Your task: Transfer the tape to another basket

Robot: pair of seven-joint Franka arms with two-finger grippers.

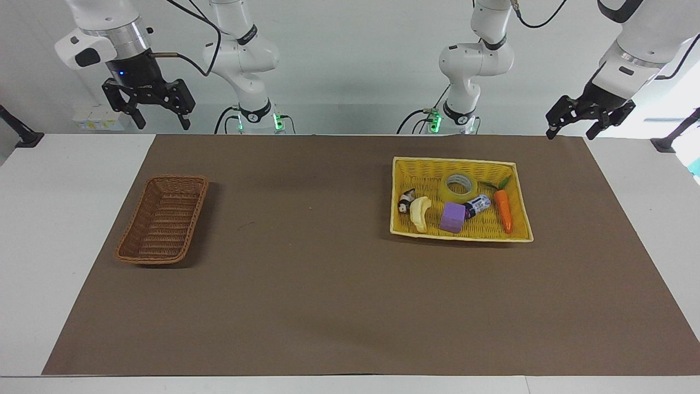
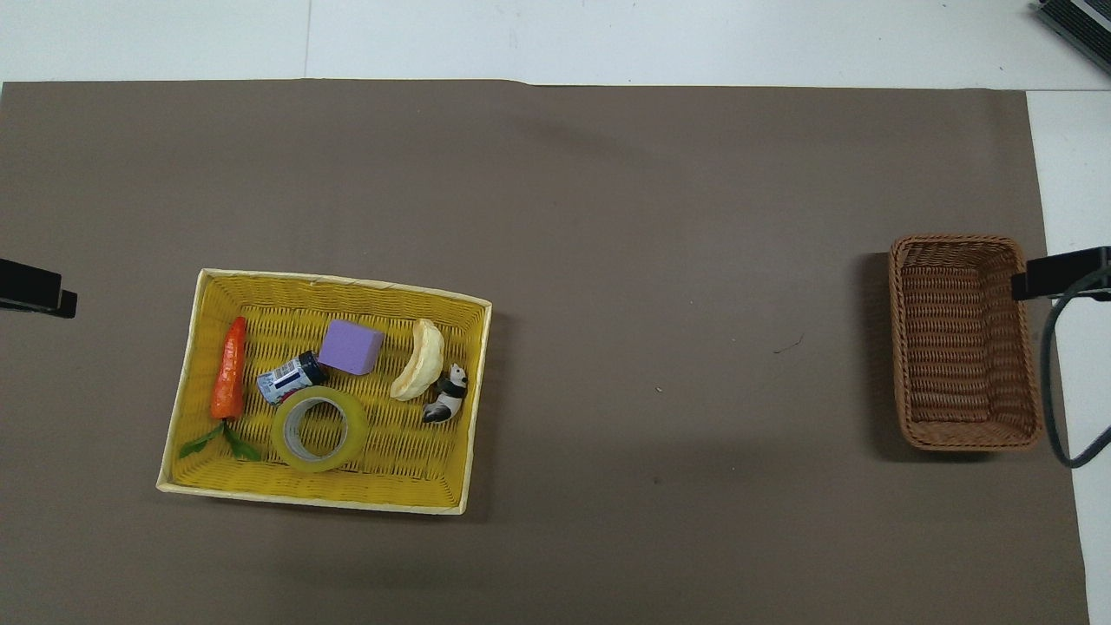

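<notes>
The tape (image 1: 458,186) lies flat in the yellow basket (image 1: 454,161), in the part nearest the robots. It also shows in the overhead view (image 2: 319,429). The brown wicker basket (image 1: 163,219) stands empty toward the right arm's end of the table, and shows in the overhead view (image 2: 963,338). My left gripper (image 1: 570,134) hangs open and empty, high over the mat's corner at the left arm's end. My right gripper (image 1: 163,125) hangs open and empty, high over the table edge by the wicker basket. Only the grippers' tips show in the overhead view.
The yellow basket (image 2: 347,282) also holds a carrot (image 2: 228,369), a small dark jar (image 2: 290,378), a purple block (image 2: 350,346), a pale banana-shaped piece (image 2: 419,371) and a panda figure (image 2: 447,405). A brown mat (image 1: 328,284) covers the table.
</notes>
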